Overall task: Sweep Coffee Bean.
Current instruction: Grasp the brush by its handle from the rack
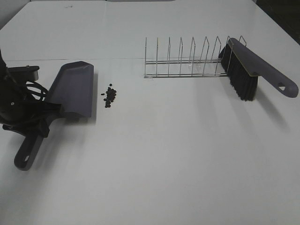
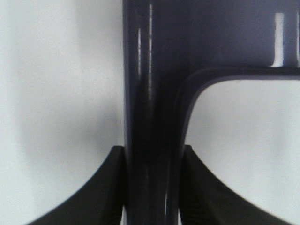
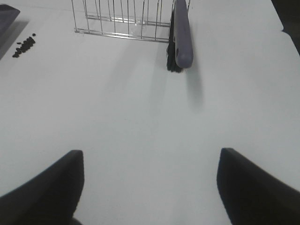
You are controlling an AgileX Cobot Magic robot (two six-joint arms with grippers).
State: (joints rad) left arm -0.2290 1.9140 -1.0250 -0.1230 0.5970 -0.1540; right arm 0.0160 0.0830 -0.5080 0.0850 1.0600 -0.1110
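Note:
A scatter of dark coffee beans (image 1: 110, 97) lies on the white table, just right of the grey dustpan's (image 1: 72, 89) blade edge. My left gripper (image 1: 40, 119) is shut on the dustpan's handle (image 2: 150, 117), with the fingers (image 2: 105, 192) on either side of it. The pan rests flat on the table. A grey brush with black bristles (image 1: 243, 70) stands in the right end of a wire rack (image 1: 187, 58). My right gripper (image 3: 150, 187) is open and empty above bare table, well short of the brush (image 3: 182, 35) and the beans (image 3: 24, 46).
The wire rack (image 3: 122, 21) stands across the back middle of the table. A corner of the dustpan (image 3: 7, 11) shows in the right wrist view. The table's dark far right edge (image 1: 281, 18) lies behind the brush.

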